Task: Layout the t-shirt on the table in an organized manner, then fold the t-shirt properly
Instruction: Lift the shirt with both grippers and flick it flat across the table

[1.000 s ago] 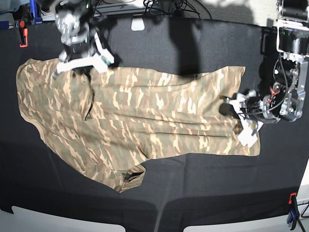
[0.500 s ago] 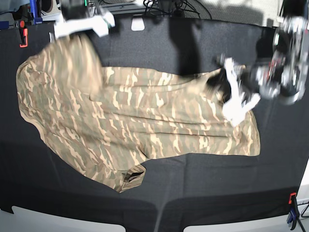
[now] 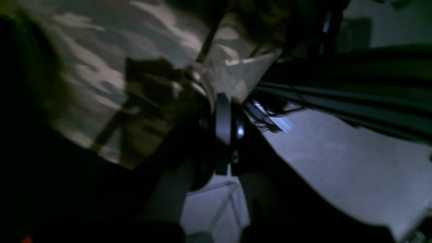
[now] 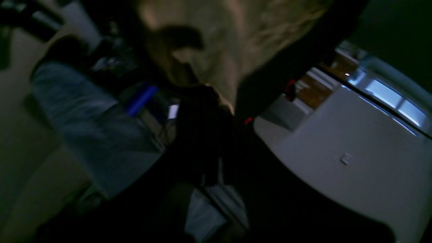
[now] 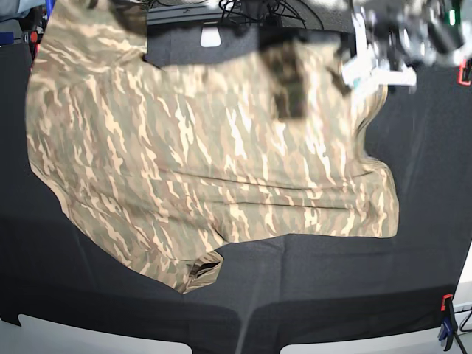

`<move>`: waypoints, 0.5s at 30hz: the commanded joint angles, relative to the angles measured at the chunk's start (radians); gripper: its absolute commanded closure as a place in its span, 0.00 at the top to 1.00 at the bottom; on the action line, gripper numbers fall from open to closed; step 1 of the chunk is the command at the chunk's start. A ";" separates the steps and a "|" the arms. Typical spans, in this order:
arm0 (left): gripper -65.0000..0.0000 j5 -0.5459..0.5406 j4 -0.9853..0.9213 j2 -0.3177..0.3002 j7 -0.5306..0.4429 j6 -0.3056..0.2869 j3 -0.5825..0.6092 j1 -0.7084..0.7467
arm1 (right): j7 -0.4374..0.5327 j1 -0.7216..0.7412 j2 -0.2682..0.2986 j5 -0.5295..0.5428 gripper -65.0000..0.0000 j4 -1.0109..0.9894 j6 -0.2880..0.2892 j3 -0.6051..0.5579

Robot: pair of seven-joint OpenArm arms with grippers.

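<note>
Camouflage cloth of the t-shirt (image 5: 206, 162) hangs lifted along its far edge over the black table (image 5: 317, 295), near hem resting on it; left gripper (image 5: 376, 63) is clamped on the right-hand corner; right gripper (image 4: 216, 135) pinches fabric too, jaws closed.

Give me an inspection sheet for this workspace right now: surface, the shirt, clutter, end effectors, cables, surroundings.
Surface: table, black cloth, white near edge.
Job's things: t-shirt, camouflage; far edge raised off the table, near edge lying on it.
Clutter: nothing seen on the cloth besides the shirt.
End effectors: left end effector shut on the t-shirt's raised edge, blurred; right end effector shut on fabric, out of the base view.
Cables: dark bundle behind the table's far edge.
Surroundings: orange and blue clamp at the near corner; pale floor in the wrist views.
</note>
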 commanded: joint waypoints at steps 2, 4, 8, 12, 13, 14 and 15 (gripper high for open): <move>0.00 0.019 0.013 -0.009 -0.003 0.021 -0.005 0.042 | -0.013 -0.021 0.003 -0.020 0.00 0.014 -0.008 -0.018; 0.00 0.067 0.013 -0.009 -0.001 0.050 -0.005 0.080 | -0.013 -0.021 0.003 -0.019 0.00 0.014 -0.008 -0.029; 0.00 0.173 0.013 -0.009 -0.010 0.053 -0.005 0.147 | -0.013 -0.021 0.003 -0.021 0.00 0.014 -0.026 -0.031; 0.00 0.225 0.013 -0.008 -0.032 0.090 -0.005 0.190 | -0.013 -0.021 0.013 -0.100 0.00 0.017 -0.097 -0.031; 0.00 0.241 0.013 -0.009 -0.030 0.098 -0.005 0.194 | -0.013 -0.021 0.014 -0.120 0.00 0.023 -0.105 -0.031; 0.00 0.263 0.013 -0.009 -0.026 0.115 -0.005 0.194 | -0.013 -0.021 0.014 -0.126 0.00 0.032 -0.105 -0.031; 0.00 0.287 0.013 -0.009 -0.019 0.137 -0.005 0.194 | -0.013 -0.021 0.014 -0.124 0.00 0.043 -0.105 -0.031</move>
